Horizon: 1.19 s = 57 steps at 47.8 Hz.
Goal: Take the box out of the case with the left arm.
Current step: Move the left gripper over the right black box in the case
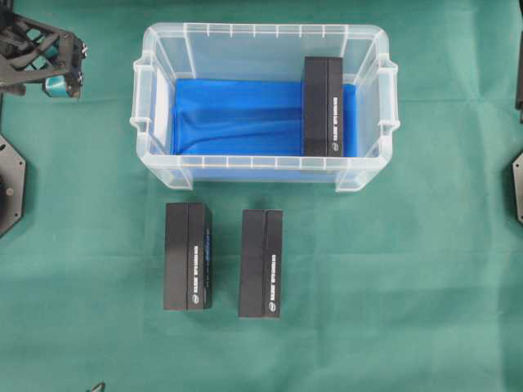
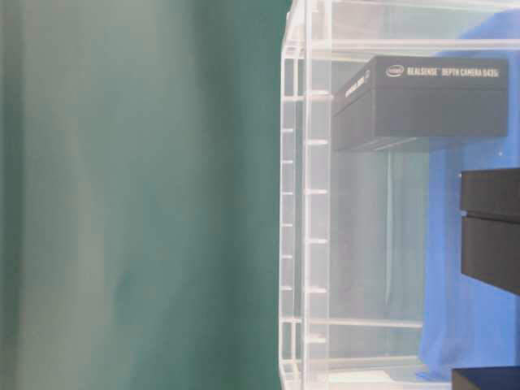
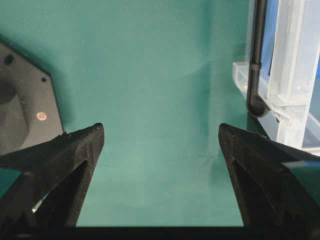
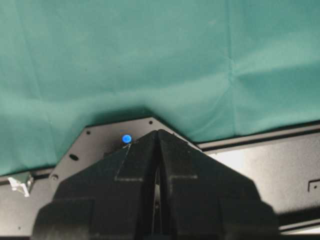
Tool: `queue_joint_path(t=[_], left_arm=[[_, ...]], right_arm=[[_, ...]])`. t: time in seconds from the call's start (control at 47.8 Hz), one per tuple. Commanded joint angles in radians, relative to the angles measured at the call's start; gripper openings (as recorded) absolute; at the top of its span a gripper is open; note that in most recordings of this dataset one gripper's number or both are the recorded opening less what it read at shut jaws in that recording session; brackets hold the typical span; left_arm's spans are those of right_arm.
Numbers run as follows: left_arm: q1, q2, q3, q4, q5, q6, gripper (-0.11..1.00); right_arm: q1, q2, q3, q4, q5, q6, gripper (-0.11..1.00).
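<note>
The clear case [image 1: 261, 33] with a blue lining stands at the back middle of the green cloth. One black box [image 1: 324, 106] lies inside it against the right wall; the table-level view shows this box [image 2: 422, 101] through the case wall [image 2: 305, 203]. My left gripper [image 1: 57, 61] is at the far left, well apart from the case. In its wrist view the left gripper [image 3: 160, 132] is open over bare cloth, with the case corner [image 3: 287, 100] to its right. My right gripper [image 4: 158, 132] is shut and empty.
Two more black boxes lie on the cloth in front of the case, one to the left [image 1: 188, 256] and one to the right [image 1: 261, 263]. Black arm base plates sit at the left edge [image 1: 10, 184] and the right edge [image 1: 516, 188].
</note>
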Motion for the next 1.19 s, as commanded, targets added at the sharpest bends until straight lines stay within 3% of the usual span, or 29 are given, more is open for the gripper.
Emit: queue_joint_path(t=[0.0,0.209,0.376,1.171], left_arm=[[0.005,-0.003,-0.025,-0.003,-0.005,-0.003,0.96],[-0.003,0.026,-0.049,-0.009,-0.058,-0.021,0.96],[-0.026,0.121,-0.135,-0.009,-0.117,-0.02,0.96],[-0.143,0.68,-0.808,-0.009,-0.058,-0.029,0.96]], right_arm=[[0.0,-0.002,-0.012,0.0,-0.003,0.002,0.0],[0.0,0.0,-0.012,0.0,-0.006,0.002,0.0],[0.0,0.0,-0.012,0.0,-0.005,0.002,0.0],[-0.002,-0.002,-0.008,-0.002,-0.005,0.0,0.0]])
